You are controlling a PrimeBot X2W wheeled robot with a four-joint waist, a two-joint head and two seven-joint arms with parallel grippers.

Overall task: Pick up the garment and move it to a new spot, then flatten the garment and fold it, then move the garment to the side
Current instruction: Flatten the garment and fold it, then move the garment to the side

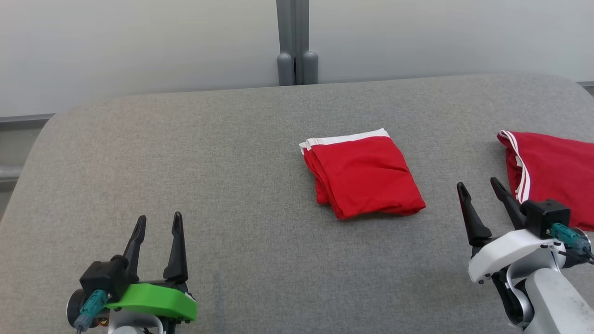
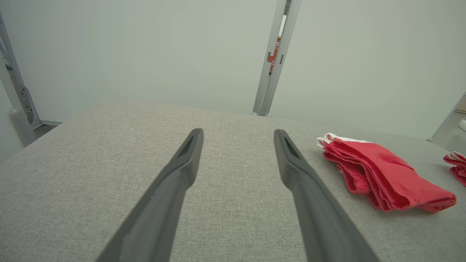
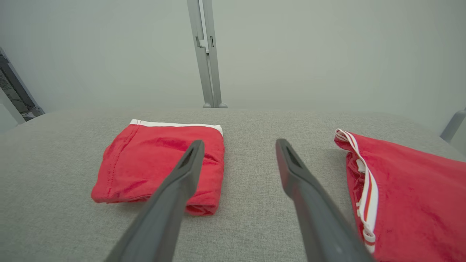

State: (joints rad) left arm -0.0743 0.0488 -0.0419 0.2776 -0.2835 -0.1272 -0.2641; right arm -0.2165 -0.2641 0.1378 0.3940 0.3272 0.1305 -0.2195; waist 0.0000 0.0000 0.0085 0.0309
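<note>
Left pincer (image 1: 159,215): fingers apart, empty, over the desk's (image 1: 232,153) near left.
Right pincer (image 1: 477,182): fingers apart, empty, just beside the striped garment (image 1: 552,171).
Desk: grey fabric.
Striped garment: red, at desk's right edge.
Folded garment (image 1: 364,174): red, white band, mid-desk, apart from both pincers.

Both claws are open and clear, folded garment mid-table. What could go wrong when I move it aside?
1. The folded red garment shows loose stacked layers along its left edge; pinching only the top ones would likely undo the fold.
2. The striped red garment lies right beside the right claw; that claw may snag it, or the folded one could land on it if moved rightward.
</note>
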